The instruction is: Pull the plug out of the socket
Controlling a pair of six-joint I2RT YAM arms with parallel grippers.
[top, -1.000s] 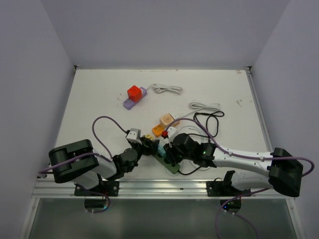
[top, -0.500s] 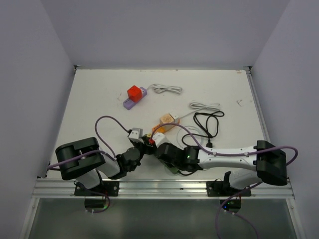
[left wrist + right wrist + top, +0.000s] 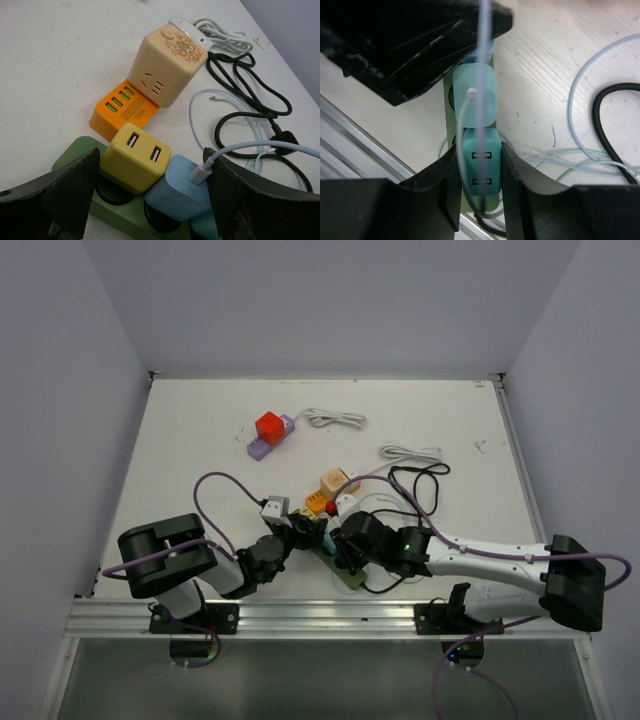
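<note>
A green power strip [image 3: 349, 578] lies near the front edge with four plugs in it. In the left wrist view a yellow USB plug [image 3: 135, 157] and a light blue plug [image 3: 182, 187] with a white cable sit in the strip [image 3: 72, 155]. My left gripper [image 3: 151, 161] is open and straddles both. In the right wrist view my right gripper [image 3: 479, 150] is shut on a teal USB plug [image 3: 480, 165] at the strip's near end, with a pale mint plug [image 3: 474, 92] just beyond. Both grippers, left [image 3: 303, 530] and right [image 3: 345, 555], meet over the strip.
An orange USB block [image 3: 122, 107] and a beige cube socket [image 3: 167, 62] lie just beyond the strip. Black cable loops [image 3: 250, 100] and thin white cables [image 3: 220, 32] lie to the right. A red cube on a purple strip [image 3: 270, 430] sits further back.
The right arm swung left over the strip half a second ago and has come back right, its gripper now at the strip's near end. The left gripper has shifted slightly right.
</note>
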